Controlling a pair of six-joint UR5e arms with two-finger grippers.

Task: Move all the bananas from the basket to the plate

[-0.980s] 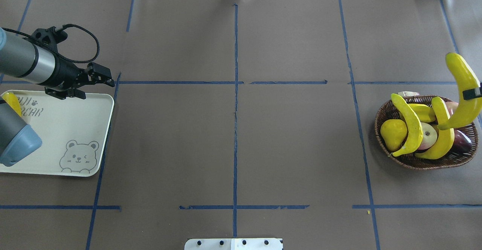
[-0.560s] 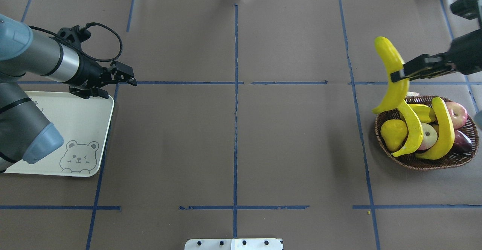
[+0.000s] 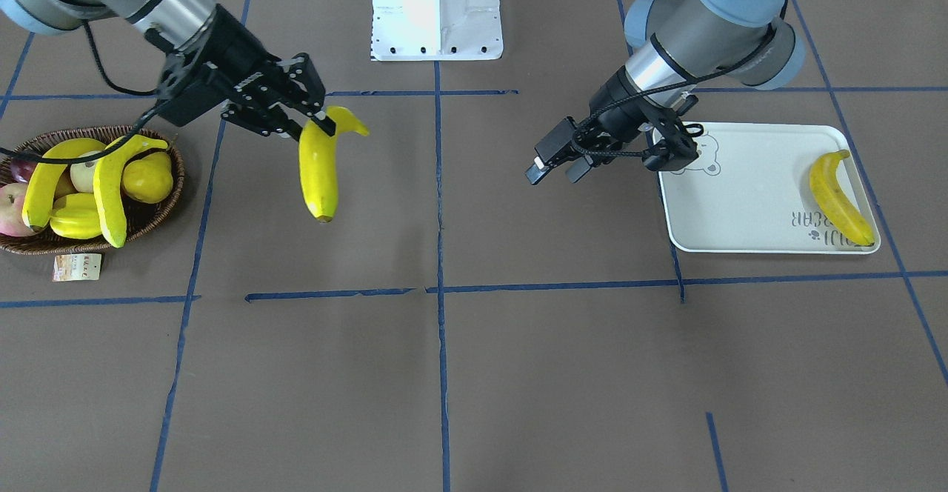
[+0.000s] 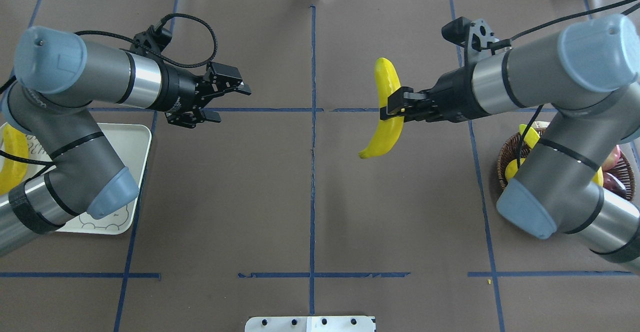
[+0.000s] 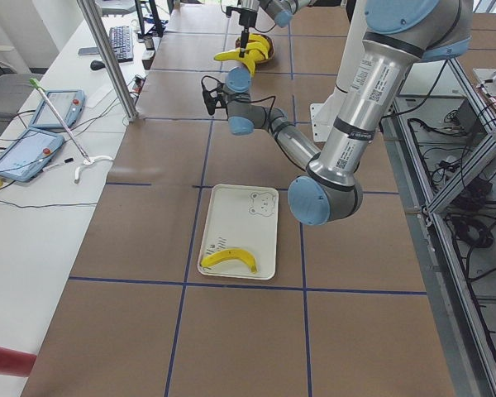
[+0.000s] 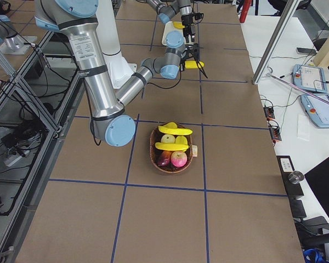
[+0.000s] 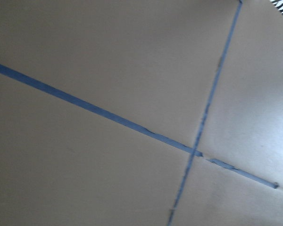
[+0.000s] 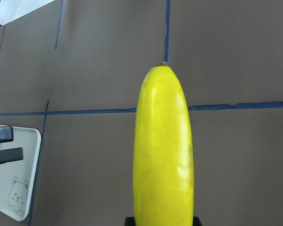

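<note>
The glossy yellow curved banana point(image 4: 389, 131), clamped at its middle in the right gripper point(image 4: 394, 108), hangs crosswise well ahead of the left gripper point(image 4: 232, 104), whose fingers stand apart.

One camera looks down past my shoulders; another faces me. Both share the brown-papered desk point(image 4: 240, 197) between my left end effector point(image 4: 231, 104) and right end effector point(image 4: 394, 106), whose wrist camera stares closely along a glossy yellow banana point(image 8: 162, 150).
</note>
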